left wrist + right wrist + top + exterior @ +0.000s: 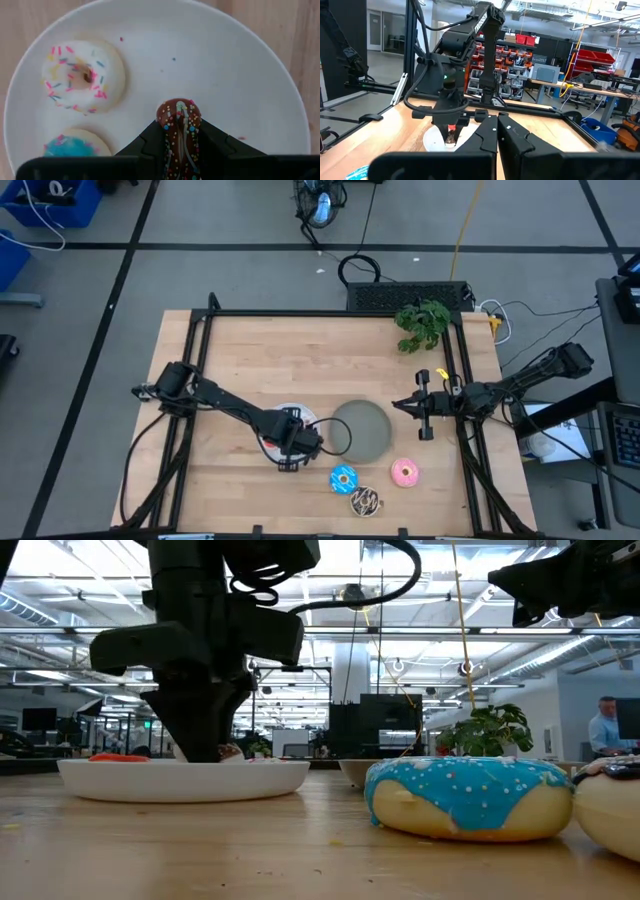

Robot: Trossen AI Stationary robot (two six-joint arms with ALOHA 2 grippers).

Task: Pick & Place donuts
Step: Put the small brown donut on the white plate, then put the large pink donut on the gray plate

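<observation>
My left gripper [180, 131] [291, 444] reaches down over the white plate [250, 75] [303, 416] and is shut on a tiny brown sprinkled donut [179, 117]. A tiny pale donut with sprinkles [82, 75] and a tiny blue one [75, 145] lie flat on that plate; a red one [120, 756] shows at its rim. The larger blue-iced [343, 478], chocolate [365, 500] and pink [405, 472] donuts lie on the table near its near edge. My right gripper [424, 406] [497, 132] waits shut above the table's right side. My left gripper pinches the tiny brown donut between its two fingers [150, 137], which come from above and point down at the plate. The donut is squeezed narrow, icing up, its iced rim [179, 111] poking out past the fingertips. Whether it touches the plate, I cannot tell.
A grey plate [362, 430] sits right of the white one, beside my left gripper. A green plant [422, 322] stands at the far right corner. A black frame [330, 313] rims the table. A person [605, 730] shows in the room behind.
</observation>
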